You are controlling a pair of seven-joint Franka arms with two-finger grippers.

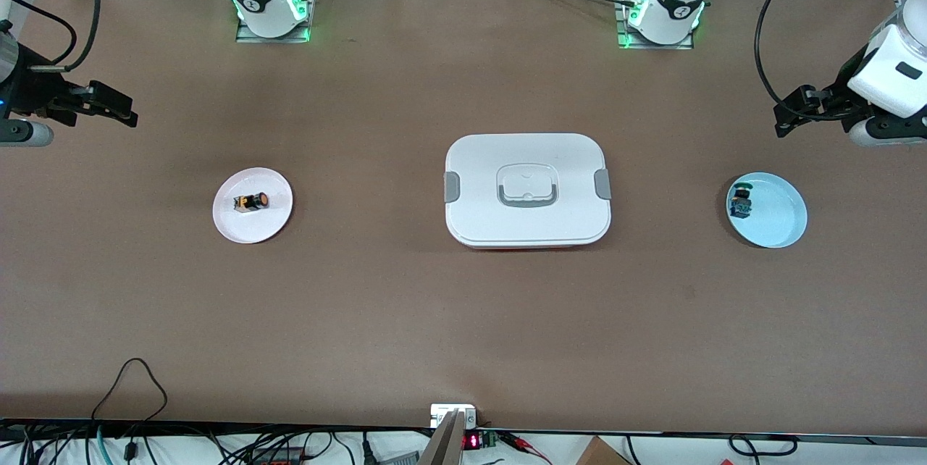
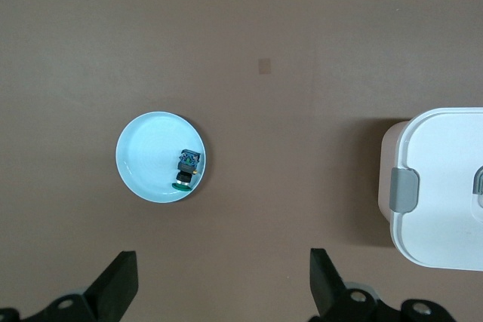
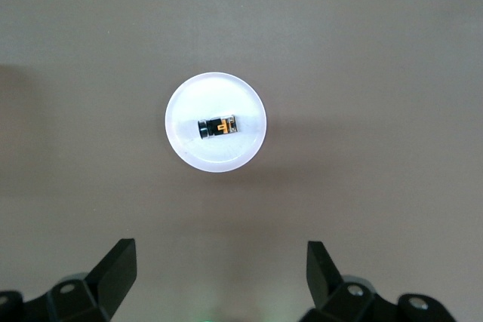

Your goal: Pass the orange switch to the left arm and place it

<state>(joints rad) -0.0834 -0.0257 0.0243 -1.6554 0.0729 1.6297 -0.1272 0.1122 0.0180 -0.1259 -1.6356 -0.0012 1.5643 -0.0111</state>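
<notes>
Front view: the orange switch (image 1: 251, 201) lies on its side on the white plate (image 1: 233, 227) toward the right arm's end of the table, well apart from the box (image 1: 527, 190). Right gripper (image 1: 108, 106) and left gripper (image 1: 797, 111) hover wide open, empty. Judgement: lower the right gripper straight down and close across the switch's narrow body

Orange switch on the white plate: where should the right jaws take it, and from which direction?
Grip the orange switch across its black cylindrical body, coming straight down from above. It lies on its side in the white plate, long axis running along the table, cap toward the box. The right gripper, jaws open, should probably close across the narrow width.
</notes>
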